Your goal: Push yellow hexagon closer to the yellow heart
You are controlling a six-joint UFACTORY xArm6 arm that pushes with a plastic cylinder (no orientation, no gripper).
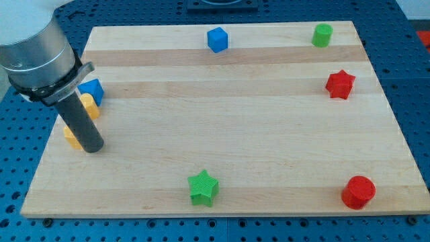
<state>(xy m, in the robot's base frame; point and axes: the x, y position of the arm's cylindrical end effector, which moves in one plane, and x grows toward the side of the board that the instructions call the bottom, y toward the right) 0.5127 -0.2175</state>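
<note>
My rod comes down from the view's top left, and my tip (93, 147) rests on the board near its left edge. Two yellow blocks lie right against the rod, both partly hidden by it. One yellow block (89, 106) shows just above the tip, on the rod's right side. The other yellow block (70, 138) shows at the rod's left, touching it near the tip. I cannot tell which is the hexagon and which the heart. They lie about a block's width apart.
A blue block (92, 90) sits just above the upper yellow one. A blue cube (218, 39) and a green cylinder (322, 35) are at the top. A red star (340, 84) is at right, a green star (203, 187) and a red cylinder (358, 192) at the bottom.
</note>
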